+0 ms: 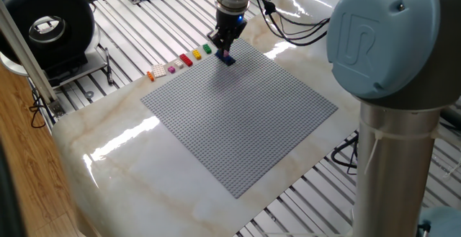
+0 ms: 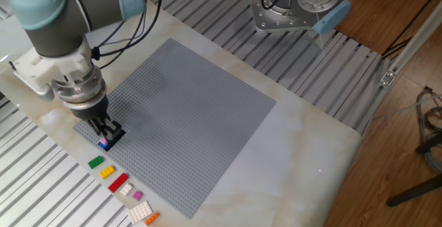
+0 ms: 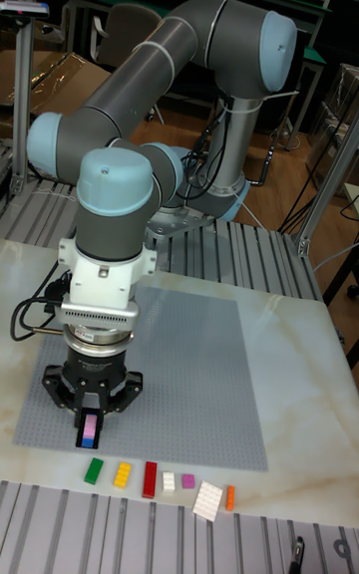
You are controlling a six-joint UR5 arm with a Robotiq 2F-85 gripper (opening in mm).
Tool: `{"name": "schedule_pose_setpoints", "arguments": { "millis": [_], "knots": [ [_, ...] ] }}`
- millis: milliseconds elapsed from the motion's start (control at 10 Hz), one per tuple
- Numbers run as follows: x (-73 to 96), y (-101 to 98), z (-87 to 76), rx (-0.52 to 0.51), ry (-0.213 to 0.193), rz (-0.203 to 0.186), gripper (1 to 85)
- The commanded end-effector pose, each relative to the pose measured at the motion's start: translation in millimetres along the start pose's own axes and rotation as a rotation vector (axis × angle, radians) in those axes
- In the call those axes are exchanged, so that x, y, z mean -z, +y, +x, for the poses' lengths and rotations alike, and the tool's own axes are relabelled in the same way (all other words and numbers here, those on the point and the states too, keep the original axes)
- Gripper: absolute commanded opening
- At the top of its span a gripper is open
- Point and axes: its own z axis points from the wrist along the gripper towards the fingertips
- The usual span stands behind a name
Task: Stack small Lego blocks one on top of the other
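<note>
Your end effector [image 3: 91,431] is releasing the pink brick [image 3: 91,429], directly on the blue brick [image 3: 91,442]; long axes aligned.

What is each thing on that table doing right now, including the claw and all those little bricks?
claw: releasing pink brick, low over the baseplate corner
pink brick: set on the blue brick, being released by the claw
blue brick: on the grey baseplate
green brick, yellow brick, red brick: lying loose in a row, untouched
</note>
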Motion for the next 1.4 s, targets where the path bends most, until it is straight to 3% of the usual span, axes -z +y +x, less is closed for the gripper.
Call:
{"name": "schedule_pose_setpoints", "arguments": {
  "millis": [0, 200, 600, 1000, 1300],
  "knots": [
    [0.4, 0.8, -2.1, 0.029, -0.010, -0.034, 45.0],
    [-5.6, 4.2, -4.5, 0.041, -0.020, -0.041, 51.3],
    [-3.2, -5.7, 0.9, 0.022, 0.003, 0.008, 47.7],
    [4.4, 1.2, -0.3, 0.001, 0.005, -0.004, 45.7],
    [10.7, 4.4, 2.2, -0.025, 0.042, 0.015, 27.0]
  ]
}}
